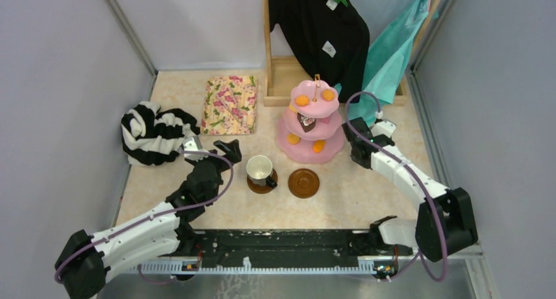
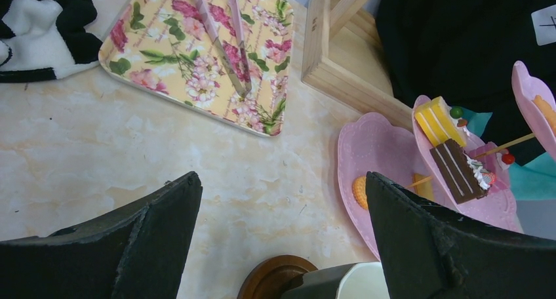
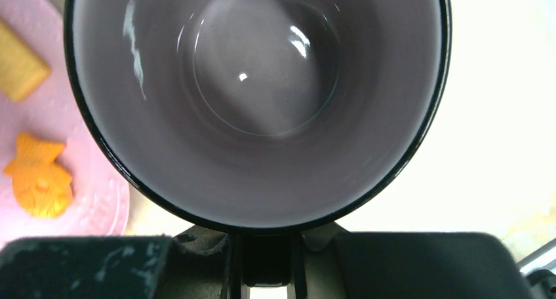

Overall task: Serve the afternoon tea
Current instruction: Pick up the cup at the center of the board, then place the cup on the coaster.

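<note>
We see the left tool (image 1: 227,149) with its jaws wide apart, just left of the cream mug (image 1: 260,169), which sits on one brown saucer (image 1: 262,186). The other saucer (image 1: 303,182) lies beside it on the table (image 1: 367,194). Beside the pink cake stand (image 1: 310,148), the right tool (image 3: 265,243) is clamped on the lilac mug (image 3: 256,102) by its handle.

The lilac mug (image 3: 262,82) fills the right wrist view, so its top rim is cut off and its outside is hidden. From above, the right gripper (image 1: 357,140) hides that mug. In the left wrist view, the cream mug (image 2: 357,282) is cut off at the bottom and covers most of its saucer (image 2: 272,276). The cake stand (image 2: 370,148) runs off the right edge. From above, the pastries (image 1: 301,100) are too small to tell apart.
</note>
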Motion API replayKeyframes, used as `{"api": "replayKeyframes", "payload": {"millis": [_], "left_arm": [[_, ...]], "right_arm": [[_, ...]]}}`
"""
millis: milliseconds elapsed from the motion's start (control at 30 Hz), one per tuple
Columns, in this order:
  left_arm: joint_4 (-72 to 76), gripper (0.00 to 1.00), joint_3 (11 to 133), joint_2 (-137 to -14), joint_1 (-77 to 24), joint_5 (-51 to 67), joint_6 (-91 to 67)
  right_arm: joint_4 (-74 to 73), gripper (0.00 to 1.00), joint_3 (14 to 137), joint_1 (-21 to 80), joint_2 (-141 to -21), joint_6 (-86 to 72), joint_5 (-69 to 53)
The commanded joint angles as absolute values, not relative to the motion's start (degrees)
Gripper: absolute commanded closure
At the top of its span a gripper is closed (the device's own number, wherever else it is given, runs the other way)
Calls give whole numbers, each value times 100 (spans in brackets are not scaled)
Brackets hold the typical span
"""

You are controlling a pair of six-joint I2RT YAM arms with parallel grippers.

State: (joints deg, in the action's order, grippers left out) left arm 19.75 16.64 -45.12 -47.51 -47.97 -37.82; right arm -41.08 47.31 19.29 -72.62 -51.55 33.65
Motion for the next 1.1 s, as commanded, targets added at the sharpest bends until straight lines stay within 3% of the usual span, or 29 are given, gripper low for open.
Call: {"api": "replayKeyframes", "payload": {"millis": [0,500,1067], "left_arm": [[2004,1,1639,-4422,-4765,-4840,-3702],[1978,1,1772,-4559,-4759,-4880,-3564],[1780,1,1862,-4606,-4764,-4938,-3600]], "right_arm": [[-4350,100,4749,2558,-6713,-5169,3758],[-4666,100,5073,5139,-7112,-5530,3499],[-3952,100,5528,6140,-7970,-5303,3002]]}}
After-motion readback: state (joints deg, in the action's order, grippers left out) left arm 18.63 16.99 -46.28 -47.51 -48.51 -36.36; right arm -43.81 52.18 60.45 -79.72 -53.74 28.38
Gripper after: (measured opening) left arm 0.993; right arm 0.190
